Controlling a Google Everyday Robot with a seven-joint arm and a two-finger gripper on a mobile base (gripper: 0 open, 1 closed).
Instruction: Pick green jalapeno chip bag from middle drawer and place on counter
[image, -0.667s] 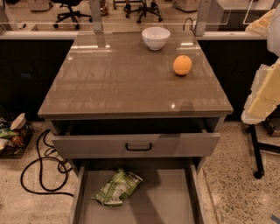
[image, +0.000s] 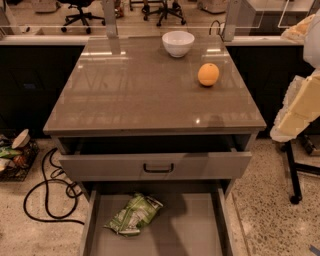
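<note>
Obs.: green jalapeno chip bag (image: 134, 215) lies flat and crumpled on the floor of the middle drawer (image: 200, 230), left of centre, long axis slanted toward the back right. It is not against either side wall, so nothing props it; it rests on its broad face, presumably as dropped.

Middle drawer is pulled well out. The bag is therefore exposed from above and sits just forward of the upper drawer front (image: 100, 166). That front, with its black handle (image: 158, 168), stands slightly out from under the counter (image: 140, 90) and overhangs the rear of the middle drawer. Judgement: a straight-down approach looks possible, but clearance behind the bag is tight.

Counter carries an orange fruit (image: 208, 74) right of centre and a white bowl (image: 178, 43) at the back edge. The front and left portions are bare, which suits placement there.

Gripper: a pale arm section shows at the right edge, beside the counter and well apart from the bag; whether the fingers are spread or closed cannot be told, and nothing is seen held.

Black cable (image: 47, 195) loops on the floor to the left.

Status: pick not yet begun; bag in drawer, untouched
</note>
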